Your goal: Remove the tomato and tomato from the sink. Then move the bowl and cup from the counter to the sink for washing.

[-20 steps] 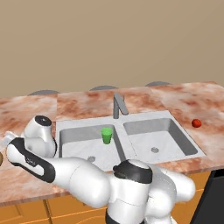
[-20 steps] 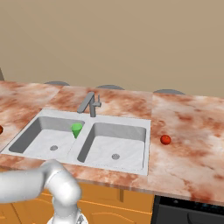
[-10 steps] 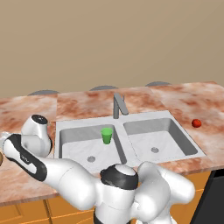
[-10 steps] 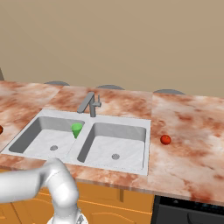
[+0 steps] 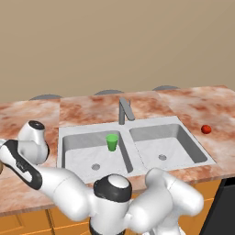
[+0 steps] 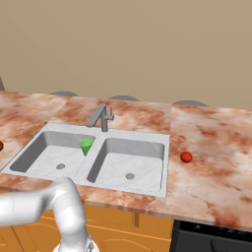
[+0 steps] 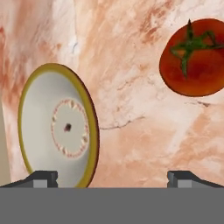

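In the hand view my gripper (image 7: 113,177) is open over the marbled counter (image 7: 131,113), with part of the bowl's rim and stone between its fingertips (image 7: 43,178). The bowl (image 7: 57,127), pale inside with a tan-yellow rim, lies just ahead of the left fingertip. A tomato (image 7: 194,57) with a green stem rests farther off, upper right. The green cup (image 5: 112,141) (image 6: 86,145) stands in the left basin of the sink (image 5: 64,133). A second tomato (image 5: 206,129) (image 6: 186,157) sits on the counter to the right of the sink. My arm (image 5: 27,167) reaches off to the left.
The grey faucet (image 5: 124,109) rises behind the divider between the two basins. The right basin (image 5: 163,149) holds nothing but its drain. A dark appliance (image 6: 211,238) adjoins the counter at the lower right. Orange cabinets run below.
My arm has swung a little farther left, its elbow shifting leftwards. The cup and the tomato right of the sink have not moved. The gripper stays open.
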Motion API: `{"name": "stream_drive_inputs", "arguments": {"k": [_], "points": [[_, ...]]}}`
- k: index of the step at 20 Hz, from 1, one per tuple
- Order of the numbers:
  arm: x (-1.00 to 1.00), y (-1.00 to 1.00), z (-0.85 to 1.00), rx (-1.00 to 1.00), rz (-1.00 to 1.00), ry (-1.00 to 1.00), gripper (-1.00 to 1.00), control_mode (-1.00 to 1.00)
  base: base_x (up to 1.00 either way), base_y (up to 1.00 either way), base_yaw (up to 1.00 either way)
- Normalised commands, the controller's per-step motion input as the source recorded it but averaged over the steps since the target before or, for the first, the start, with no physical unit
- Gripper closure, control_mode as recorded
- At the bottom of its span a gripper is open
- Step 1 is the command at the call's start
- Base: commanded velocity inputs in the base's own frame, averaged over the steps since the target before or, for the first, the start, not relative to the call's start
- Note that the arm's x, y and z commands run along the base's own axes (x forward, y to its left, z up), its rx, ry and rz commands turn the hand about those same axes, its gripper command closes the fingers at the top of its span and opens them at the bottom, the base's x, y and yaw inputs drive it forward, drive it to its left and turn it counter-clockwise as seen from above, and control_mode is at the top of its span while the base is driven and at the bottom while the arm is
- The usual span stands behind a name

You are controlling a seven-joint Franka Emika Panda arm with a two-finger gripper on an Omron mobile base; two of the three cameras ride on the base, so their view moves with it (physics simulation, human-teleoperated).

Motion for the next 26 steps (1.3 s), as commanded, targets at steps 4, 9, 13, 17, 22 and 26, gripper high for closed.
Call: {"name": "stream_drive_inputs", "arguments": {"k": [4, 9, 13, 17, 22, 26], "points": [[0.13, 0.26, -0.12, 0.0, 0.0, 0.0, -1.0, -1.0, 0.0, 0.0, 0.0], [0.15, 0.25, -0.15, 0.0, 0.0, 0.0, -1.0, -1.0, 0.0, 0.0, 0.0], [0.13, 0.19, -0.18, 0.0, 0.0, 0.0, -1.0, -1.0, 0.0, 0.0, 0.0], [0.14, 0.18, -0.19, 0.0, 0.0, 0.0, -1.0, -1.0, 0.0, 0.0, 0.0], [0.14, 0.17, -0.15, 0.0, 0.0, 0.0, -1.0, -1.0, 0.0, 0.0, 0.0], [0.14, 0.2, -0.13, 0.0, 0.0, 0.0, -1.0, -1.0, 0.0, 0.0, 0.0]]}}
